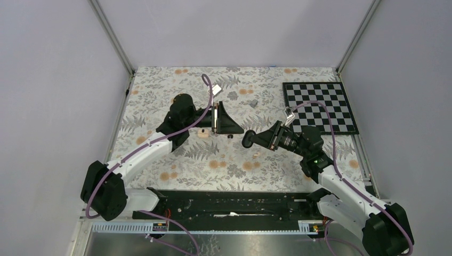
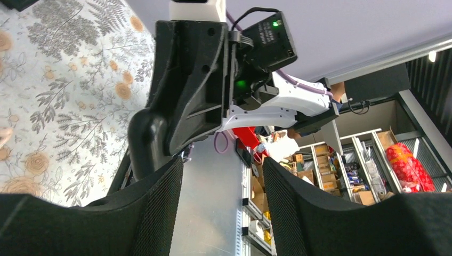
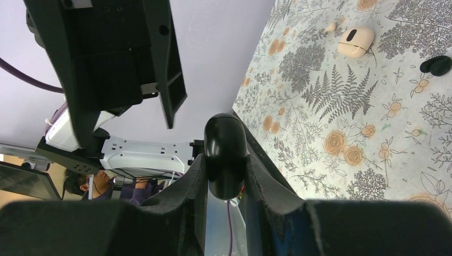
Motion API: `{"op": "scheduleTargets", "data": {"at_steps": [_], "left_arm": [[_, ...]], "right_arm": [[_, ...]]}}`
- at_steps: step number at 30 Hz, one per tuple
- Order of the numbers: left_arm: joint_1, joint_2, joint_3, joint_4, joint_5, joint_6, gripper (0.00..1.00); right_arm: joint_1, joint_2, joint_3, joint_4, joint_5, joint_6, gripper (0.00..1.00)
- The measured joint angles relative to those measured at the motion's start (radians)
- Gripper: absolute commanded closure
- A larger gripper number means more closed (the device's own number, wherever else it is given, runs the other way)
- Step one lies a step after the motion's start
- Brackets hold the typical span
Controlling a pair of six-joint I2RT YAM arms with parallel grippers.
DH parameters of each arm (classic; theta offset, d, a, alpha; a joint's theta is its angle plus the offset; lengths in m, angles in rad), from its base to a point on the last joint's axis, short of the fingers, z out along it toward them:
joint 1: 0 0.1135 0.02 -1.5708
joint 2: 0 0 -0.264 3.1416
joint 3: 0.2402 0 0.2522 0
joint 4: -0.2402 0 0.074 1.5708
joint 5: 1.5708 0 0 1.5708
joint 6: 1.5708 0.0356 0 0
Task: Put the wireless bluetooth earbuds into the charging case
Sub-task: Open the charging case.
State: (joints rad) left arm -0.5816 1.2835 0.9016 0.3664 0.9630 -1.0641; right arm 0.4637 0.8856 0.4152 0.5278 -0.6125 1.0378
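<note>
My right gripper [image 1: 255,140] [image 3: 225,181] is shut on the charging case [image 1: 248,140] [image 3: 225,154], a glossy black oval pod held above the table's middle; its rounded end juts out past the fingers. A tiny black earbud [image 1: 230,136] [image 3: 436,65] lies on the floral cloth just left of the case. My left gripper [image 1: 238,129] [image 2: 224,202] hovers high above the earbud, facing the case [image 2: 148,140]. Its jaws stand open with nothing between them.
A beige oval object [image 1: 203,133] [image 3: 356,41] lies on the cloth left of the earbud. A small grey block [image 1: 254,103] sits farther back. A checkerboard [image 1: 320,106] covers the back right. Frame posts and walls border the table.
</note>
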Motion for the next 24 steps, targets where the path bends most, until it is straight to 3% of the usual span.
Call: {"op": "scheduleTargets", "data": {"at_steps": [8, 12, 15, 21, 24], "left_arm": [[0.0, 0.013, 0.007, -0.191, -0.071, 0.112, 0.26], [-0.009, 0.04, 0.007, -0.185, -0.067, 0.11, 0.26], [-0.029, 0.07, 0.007, -0.159, -0.05, 0.094, 0.19], [-0.061, 0.117, 0.007, -0.125, -0.023, 0.068, 0.21], [-0.068, 0.119, 0.007, -0.116, -0.013, 0.059, 0.31]], "right_arm": [[0.0, 0.0, 0.0, -0.007, -0.001, -0.002, 1.0], [0.0, 0.001, 0.0, -0.004, -0.002, -0.002, 1.0], [0.0, 0.011, 0.0, 0.014, -0.006, 0.002, 1.0], [0.0, 0.027, 0.0, 0.04, -0.01, 0.01, 1.0], [0.0, 0.027, -0.001, 0.043, -0.01, 0.01, 1.0]]}}
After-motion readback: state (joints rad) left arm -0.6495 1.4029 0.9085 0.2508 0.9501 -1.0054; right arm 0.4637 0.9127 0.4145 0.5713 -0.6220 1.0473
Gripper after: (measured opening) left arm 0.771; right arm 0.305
